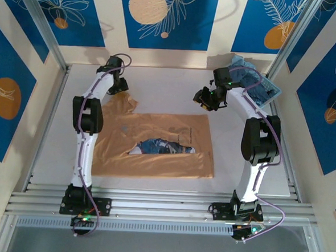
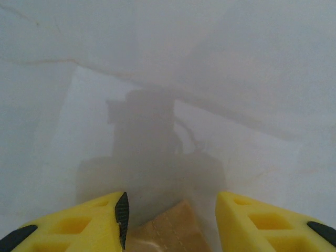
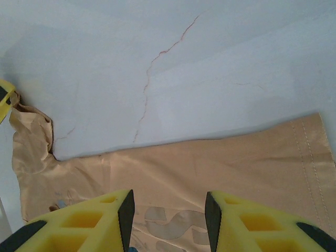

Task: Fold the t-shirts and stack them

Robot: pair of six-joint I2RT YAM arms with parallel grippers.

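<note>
The bench (image 1: 52, 153) is flat and white, and it sits inside a small room. The walls (image 1: 163, 17) have big blue panels with white leaf drawings and round orange and cream spots, with cream stripes between them. Shiny metal rails (image 1: 163, 208) run along the near edge, where the two arms are bolted down. The tan-orange t-shirt (image 1: 173, 129) lies spread out in the middle of the bench. A fold near its bottom shows a bit of the blue picture (image 1: 162, 147). One sleeve (image 1: 126, 104) sticks out at the far left. The left fingers (image 1: 120, 87) are right at that sleeve. They are spread apart, and the left wrist view shows a tan corner of cloth lying between them, not pinched. The right fingers (image 1: 205, 100) hang over the far edge of the shirt. They are spread apart too, and hold nothing. The right wrist view shows thin crack lines (image 3: 149, 68) on the white top. In the far right corner sits a light blue basket (image 1: 271, 93) with a blue t-shirt (image 1: 246, 76) bunched up in it.
</note>
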